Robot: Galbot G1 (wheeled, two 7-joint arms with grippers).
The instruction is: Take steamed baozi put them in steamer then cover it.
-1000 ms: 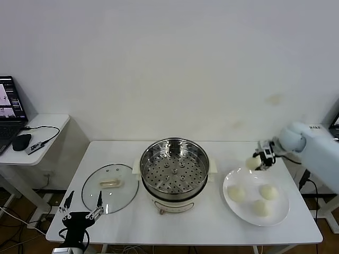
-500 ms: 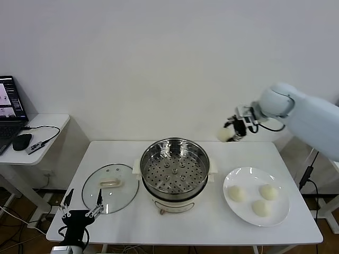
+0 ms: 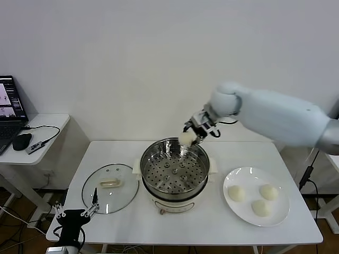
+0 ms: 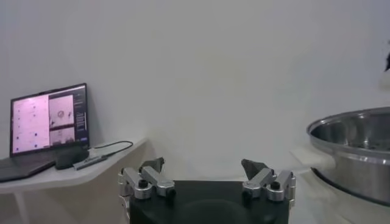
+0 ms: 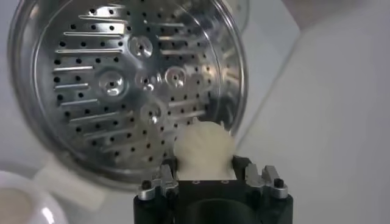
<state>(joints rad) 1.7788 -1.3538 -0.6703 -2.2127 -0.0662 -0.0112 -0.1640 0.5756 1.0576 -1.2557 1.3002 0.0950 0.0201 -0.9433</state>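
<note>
My right gripper (image 3: 192,133) is shut on one cream-white baozi (image 3: 186,138) and holds it in the air over the far rim of the steamer (image 3: 175,168). In the right wrist view the baozi (image 5: 204,149) sits between the jaws above the perforated tray (image 5: 131,85), which holds nothing. Three more baozi (image 3: 236,193) lie on the white plate (image 3: 280,216) to the right of the pot. The glass cover (image 3: 110,187) with its white handle lies flat on the table left of the steamer. My left gripper (image 3: 74,214) is open and empty at the table's front left edge.
A side table at the far left carries a laptop (image 3: 10,106), a mouse and a cable. The steamer's rim also shows in the left wrist view (image 4: 359,152). A white wall stands close behind the table.
My right arm has swung left with the baozi, from beside the plate, through the air behind the table, to above the steamer's far rim. The left gripper shifted slightly higher.
</note>
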